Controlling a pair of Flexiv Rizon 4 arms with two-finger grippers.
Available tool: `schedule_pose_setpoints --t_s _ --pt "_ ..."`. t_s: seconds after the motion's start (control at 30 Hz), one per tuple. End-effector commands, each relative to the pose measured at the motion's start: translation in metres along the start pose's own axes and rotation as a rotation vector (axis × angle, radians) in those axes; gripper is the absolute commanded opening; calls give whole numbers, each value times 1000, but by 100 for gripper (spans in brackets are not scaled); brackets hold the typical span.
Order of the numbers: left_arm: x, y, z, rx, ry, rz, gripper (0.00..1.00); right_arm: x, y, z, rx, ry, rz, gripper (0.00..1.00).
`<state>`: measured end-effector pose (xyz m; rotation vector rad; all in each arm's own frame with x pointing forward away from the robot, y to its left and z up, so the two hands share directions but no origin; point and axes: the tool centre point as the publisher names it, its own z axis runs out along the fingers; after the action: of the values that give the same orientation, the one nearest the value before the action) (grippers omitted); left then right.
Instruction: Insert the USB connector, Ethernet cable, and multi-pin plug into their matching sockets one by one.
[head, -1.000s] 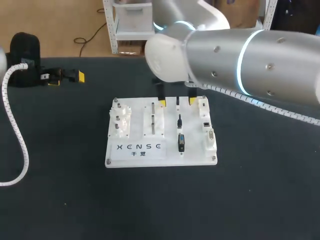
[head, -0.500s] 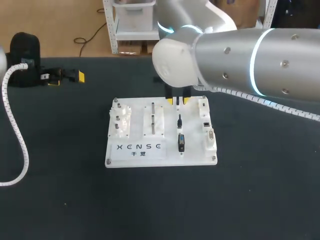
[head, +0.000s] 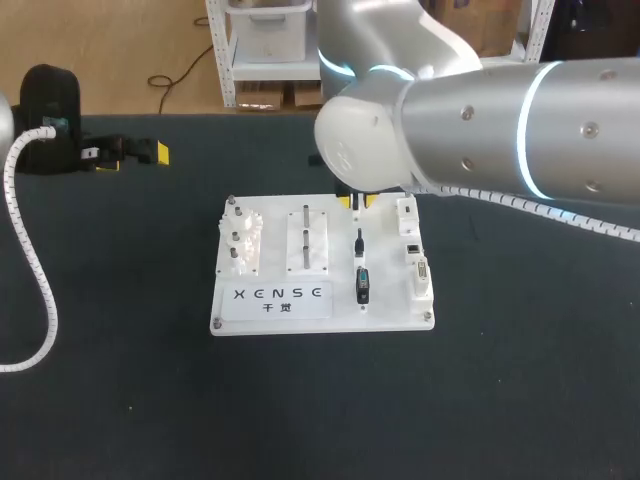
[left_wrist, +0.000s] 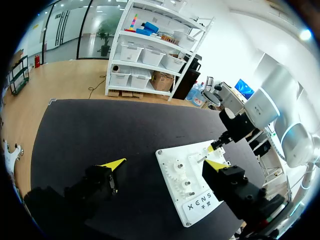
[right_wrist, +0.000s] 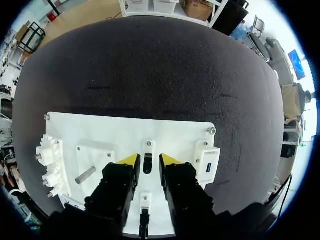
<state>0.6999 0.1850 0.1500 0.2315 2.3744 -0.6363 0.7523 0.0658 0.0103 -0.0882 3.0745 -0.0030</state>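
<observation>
Nothing socketed yet. Right claw (right_wrist: 150, 159) narrow, straddling USB connector (right_wrist: 147, 165), not visibly gripping; left claw (left_wrist: 165, 164) wide, empty.

Bright, even light fell from above on the black desk (head: 120, 400), which looked matt and dull. The white board (head: 390, 318) shone strongly against it, and the shadows around it were faint and soft. The right arm (head: 500, 130) carried pale highlights on its grey shell and a glowing ring. In the wrist views the left claw (left_wrist: 167, 163) and right claw (right_wrist: 148, 160) showed as dark masses with vivid yellow tips.
</observation>
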Motion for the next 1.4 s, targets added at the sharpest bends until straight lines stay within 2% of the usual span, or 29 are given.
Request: schedule_pose_setpoints --t_s 0.03,0.1,0.9,1.13,1.4 --pt "0 0 0 0 0 0 100 6 -2 -1 -5 -87 3 11" --pt "0 0 0 0 0 0 100 6 -2 -1 -7 -88 2 0" --pt "0 0 0 0 0 0 100 6 -6 -23 -20 -158 -4 0" --pt "0 0 0 0 0 0 100 7 -22 -29 -21 -172 6 0" --pt "0 0 0 0 0 0 100 12 -53 -25 8 -161 59 0"
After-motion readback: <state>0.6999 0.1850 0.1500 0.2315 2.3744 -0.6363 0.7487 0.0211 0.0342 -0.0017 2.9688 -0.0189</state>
